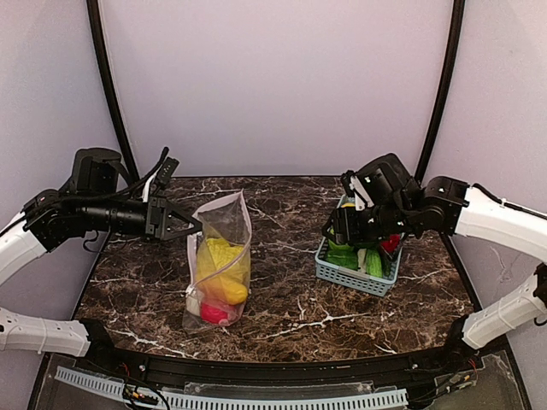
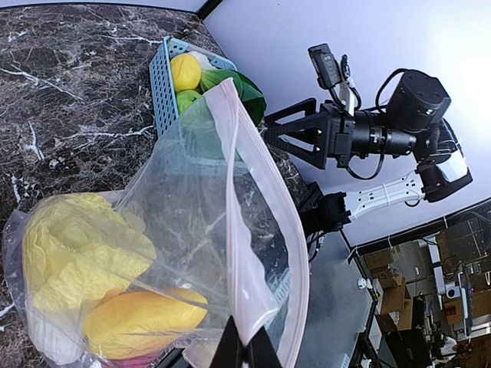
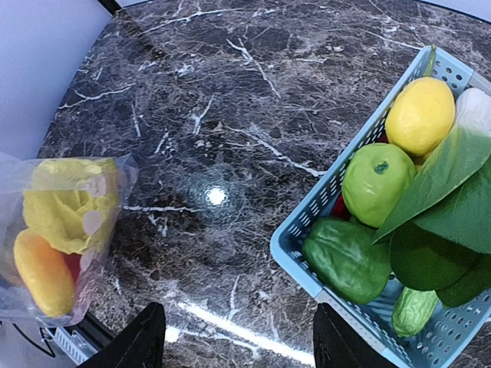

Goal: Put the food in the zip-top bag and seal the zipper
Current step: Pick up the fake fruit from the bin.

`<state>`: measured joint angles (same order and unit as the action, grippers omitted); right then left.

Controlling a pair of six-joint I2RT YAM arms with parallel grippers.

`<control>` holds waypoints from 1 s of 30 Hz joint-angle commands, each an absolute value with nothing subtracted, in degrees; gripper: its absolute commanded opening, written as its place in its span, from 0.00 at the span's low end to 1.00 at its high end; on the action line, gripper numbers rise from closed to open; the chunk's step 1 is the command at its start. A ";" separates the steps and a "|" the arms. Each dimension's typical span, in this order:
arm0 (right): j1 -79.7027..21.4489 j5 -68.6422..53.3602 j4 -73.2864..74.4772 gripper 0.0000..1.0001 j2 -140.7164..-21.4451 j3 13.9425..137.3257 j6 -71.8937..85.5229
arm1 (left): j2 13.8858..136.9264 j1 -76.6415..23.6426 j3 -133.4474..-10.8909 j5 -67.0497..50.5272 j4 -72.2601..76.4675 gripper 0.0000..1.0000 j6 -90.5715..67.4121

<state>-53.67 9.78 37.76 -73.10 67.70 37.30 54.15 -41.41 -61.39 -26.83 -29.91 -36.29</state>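
The clear zip-top bag (image 1: 224, 248) stands upright left of centre on the marble table. My left gripper (image 1: 192, 226) is shut on its mouth edge, which the fingertips (image 2: 247, 354) pinch. The pinkish zipper (image 2: 230, 222) is parted, so the mouth gapes. Inside lie a pale yellow napa cabbage (image 2: 77, 245), an orange-yellow pepper (image 2: 142, 322) and a red fruit (image 1: 214, 313). My right gripper (image 3: 242, 345) hangs open and empty over bare table, just left of the basket. A lemon (image 3: 420, 115) and a green apple (image 3: 377, 182) lie in that basket.
The light-blue slotted basket (image 3: 285, 257) stands at the right, also holding a dark green pepper (image 3: 349, 259), a leafy vegetable (image 3: 445, 207) and a small cucumber (image 3: 410, 310). Dark marble table (image 1: 291, 299) lies between bag and basket.
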 commanded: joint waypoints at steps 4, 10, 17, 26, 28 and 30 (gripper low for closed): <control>-47.67 6.79 37.75 0.63 -81.46 71.51 32.14 | 51.79 -41.26 -60.22 -25.97 -29.27 0.01 -36.50; -43.28 2.91 37.83 0.63 -89.72 76.14 28.99 | 51.84 -41.31 -60.53 -25.81 -29.67 0.01 -36.24; -37.96 1.40 40.04 0.67 -94.04 76.89 26.87 | 51.35 -41.31 -60.59 -25.08 -31.35 0.01 -35.51; -34.01 1.15 40.36 0.71 -93.80 72.86 24.63 | 52.04 -41.26 -60.89 -25.65 -31.74 0.01 -34.90; -34.01 1.91 40.36 0.72 -94.94 73.16 24.53 | 52.46 -41.30 -60.99 -25.93 -31.48 0.01 -34.87; -34.01 2.74 40.64 0.71 -96.28 73.70 24.44 | 52.73 -41.30 -61.18 -26.07 -31.13 0.01 -34.85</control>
